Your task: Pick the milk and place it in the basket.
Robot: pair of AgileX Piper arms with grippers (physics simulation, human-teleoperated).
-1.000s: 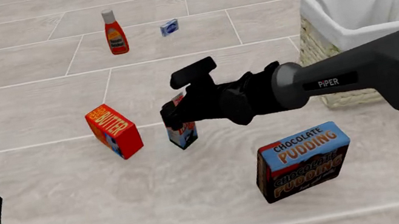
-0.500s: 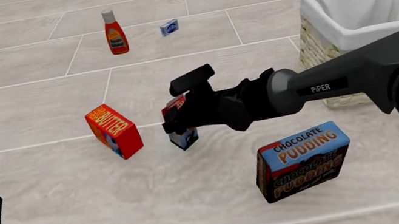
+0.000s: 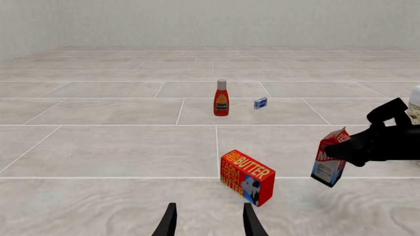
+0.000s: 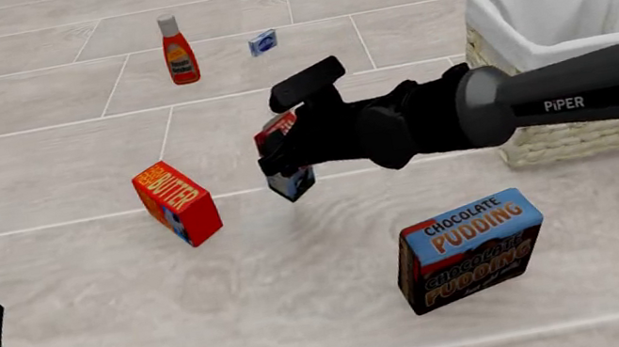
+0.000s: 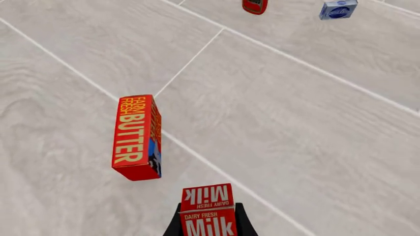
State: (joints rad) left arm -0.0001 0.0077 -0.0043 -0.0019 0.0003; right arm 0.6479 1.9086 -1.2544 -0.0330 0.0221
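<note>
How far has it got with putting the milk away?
Done: the right gripper has closed on the milk and holds it tilted, clear of the floor. In hand: carrying it. Left: moving it over the basket and letting go. The left gripper sits idle, open.

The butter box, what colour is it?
The butter box is red-orange with yellow lettering and a blue patch low on one face, clearest in the right wrist view.

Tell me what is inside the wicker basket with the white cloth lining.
The pale woven wicker basket shows only its white cloth lining in the front view. Nothing else is visible inside, but the black right arm covers its near part, so the bottom there cannot be checked.
</note>
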